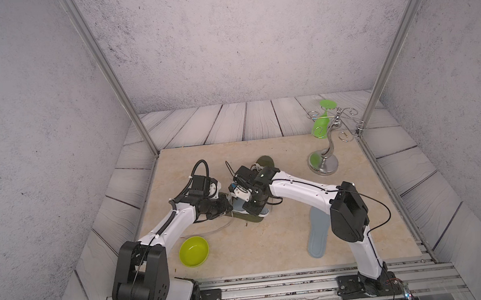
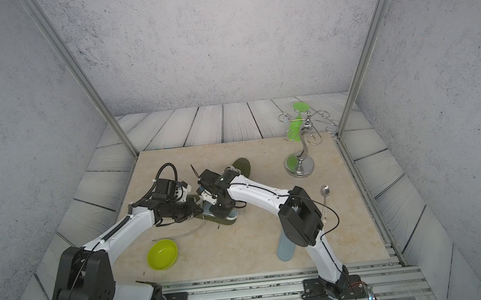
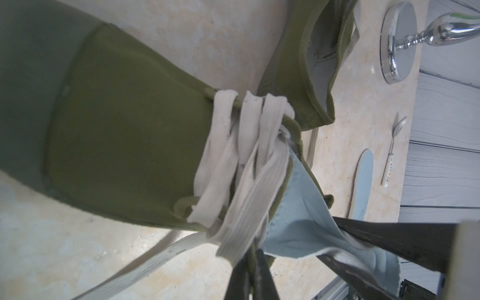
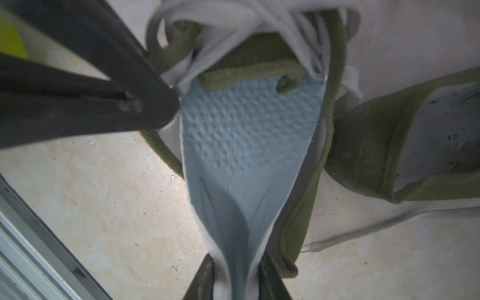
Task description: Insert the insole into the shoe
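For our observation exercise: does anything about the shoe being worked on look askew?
Yes. The insole is creased lengthwise where the right gripper pinches its free end, only partly inside the shoe; a lace trails loose across the table.

Shoe (image 1: 250, 218) lay mostly hidden in both top views; insole (image 4: 246, 145) front hid under laces (image 4: 259, 20); your right arm (image 2: 300, 223) covered spare insole (image 2: 285, 250) partly.

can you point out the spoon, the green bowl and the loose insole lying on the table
spoon (image 2: 325, 191): in a top view, on its shiny scoop end
green bowl (image 1: 194, 250): in a top view, on its bare inside
loose insole (image 1: 316, 235): in a top view, on the middle of its visible part
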